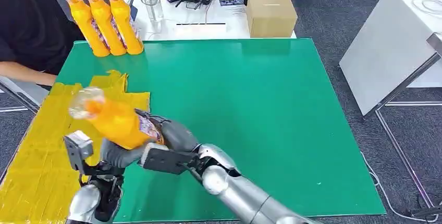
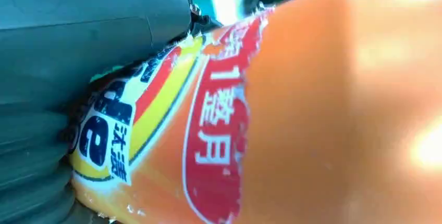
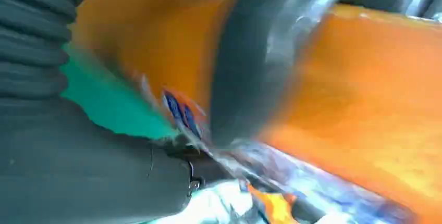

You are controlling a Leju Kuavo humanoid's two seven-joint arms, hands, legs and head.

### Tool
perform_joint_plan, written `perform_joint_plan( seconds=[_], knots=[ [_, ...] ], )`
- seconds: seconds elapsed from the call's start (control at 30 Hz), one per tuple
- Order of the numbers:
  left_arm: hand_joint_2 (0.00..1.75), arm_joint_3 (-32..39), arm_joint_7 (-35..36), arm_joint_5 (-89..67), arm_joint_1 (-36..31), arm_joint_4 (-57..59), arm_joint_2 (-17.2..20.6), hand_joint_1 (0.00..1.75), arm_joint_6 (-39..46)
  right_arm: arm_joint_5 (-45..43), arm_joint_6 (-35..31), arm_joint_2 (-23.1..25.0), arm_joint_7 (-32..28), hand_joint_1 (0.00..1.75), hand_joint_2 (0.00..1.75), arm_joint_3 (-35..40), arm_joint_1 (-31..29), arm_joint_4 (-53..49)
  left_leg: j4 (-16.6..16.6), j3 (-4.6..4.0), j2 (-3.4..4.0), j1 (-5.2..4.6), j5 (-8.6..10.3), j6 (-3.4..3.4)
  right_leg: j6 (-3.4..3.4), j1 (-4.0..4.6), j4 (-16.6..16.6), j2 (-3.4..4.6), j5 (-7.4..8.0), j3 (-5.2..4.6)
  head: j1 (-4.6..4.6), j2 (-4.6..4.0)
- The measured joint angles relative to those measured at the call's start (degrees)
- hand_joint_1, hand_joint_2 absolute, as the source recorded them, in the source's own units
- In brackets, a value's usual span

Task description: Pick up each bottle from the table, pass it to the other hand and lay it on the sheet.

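Handover risk: the orange bottle hangs in the air between the right hand and the left hand, over the edge where the yellow sheet meets the green mat; if one hand lets go before the other has a firm hold, the bottle may drop and roll.
Slip risk: the bottle is tilted, cap end up and away from the robot, and its body looks smooth and glossy, so I judge it could slide out of a loose grasp.
Right hand: at the label end of the bottle, fingers opening to let it go.
Left hand: under the bottle's body and against it; the left wrist view shows the label pressed close to the grey cover, but whether its fingers have closed on it I cannot tell.
Placement risk: a release from this height could send the bottle bouncing off the sheet onto the mat.
Bystander: a person sits at the counter's far left corner, near the waiting bottles.
Bottles held: one.
Bottles waiting: three upright bottles, touching in a row at the far left of the mat.
Bottles on the sheet: none.
Sheets: one.
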Motion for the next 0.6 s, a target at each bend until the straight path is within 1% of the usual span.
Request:
perform_joint_plan(
  seconds=[0.07, 0.13, 0.17, 0.2, 0.23, 0.3, 0.4, 0.5, 0.6],
  knots=[
    [1.75, -0.3, -1.3, -5.8, -0.2, -0.3, 0.3, 1.75, 3.2, -0.3, 0.9, -1.8, -0.3, 0.00, 0.00, -1.2, 0.7, -2.0, 0.0, 0.00, -0.01, -0.02, 0.00, 0.00, 0.02, -0.01, 0.0, 0.01, 0.01, -0.02, 0.00, 0.00],
    [1.75, -0.3, -3.1, -18.6, -0.8, -0.9, 1.0, 1.75, 7.2, -0.4, 3.0, -4.3, -1.0, 0.00, 0.00, -4.4, 2.0, -6.4, 0.0, -0.02, -0.09, -0.04, 0.00, 0.00, 0.02, -0.04, 0.0, -0.09, 0.01, 0.05, -0.04, 0.00],
    [1.75, 0.1, -3.5, -22.0, -1.1, -0.9, 1.1, 1.75, 8.8, -0.6, 3.5, -5.3, -1.6, 0.00, 0.00, -5.9, 2.9, -7.7, 0.0, -0.01, -0.18, -0.05, 0.00, 0.00, 0.03, -0.04, 0.0, -0.16, 0.01, 0.09, 0.02, 0.00],
    [1.75, 2.0, -3.7, -24.3, -1.2, -0.9, 1.7, 1.75, 10.7, -0.8, 3.9, -6.4, -2.2, 0.00, 0.00, -8.4, 3.4, -9.5, 0.0, 0.01, -0.20, -0.06, 0.00, 0.00, 0.02, -0.04, 0.0, -0.14, 0.01, 0.08, 0.02, 0.00],
    [1.75, 3.9, -3.7, -25.4, -1.1, -0.8, 2.4, 1.75, 11.3, -0.8, 4.3, -7.7, -2.4, 0.00, 0.00, -10.6, 3.5, -10.7, 0.0, 0.03, -0.03, -0.06, 0.00, 0.00, 0.02, -0.03, 0.0, -0.02, 0.02, 0.04, -0.04, 0.00],
    [1.75, 6.2, -3.9, -26.4, -1.0, -0.6, 3.6, 1.75, 11.6, -0.9, 4.6, -9.5, -2.6, 0.00, 0.00, -13.3, 3.9, -12.3, 0.0, 0.01, 0.01, -0.05, 0.00, 0.00, 0.01, -0.02, 0.0, -0.01, 0.04, 0.00, 0.00, 0.00],
    [1.75, 7.1, -4.2, -30.1, -1.0, -0.6, 4.0, 1.75, 13.3, -0.4, 4.7, -10.4, -2.9, 0.00, 0.00, -14.8, 4.3, -14.0, 0.0, 0.03, 0.01, -0.04, 0.00, 0.00, 0.01, 0.00, 0.0, -0.02, 0.03, 0.02, 0.00, 0.00],
    [1.75, 7.6, -4.2, -41.3, -0.4, -0.3, 5.2, 1.75, 19.8, -1.5, 4.8, -11.7, -3.8, 0.00, 0.00, -16.8, 5.3, -15.5, 0.0, 0.01, 0.00, -0.04, 0.00, 0.00, 0.02, 0.01, 0.0, -0.03, 0.02, 0.02, -0.02, 0.00],
    [1.75, 8.4, -3.6, -48.5, 0.4, 0.8, 6.9, 1.75, 23.5, -2.0, 5.6, -12.9, -4.6, 0.00, 0.00, -18.9, 5.6, -16.2, 0.0, 0.00, 0.02, -0.04, -0.01, 0.00, 0.02, 0.01, 0.0, -0.01, 0.02, -0.02, 0.00, 0.00]
  ],
)
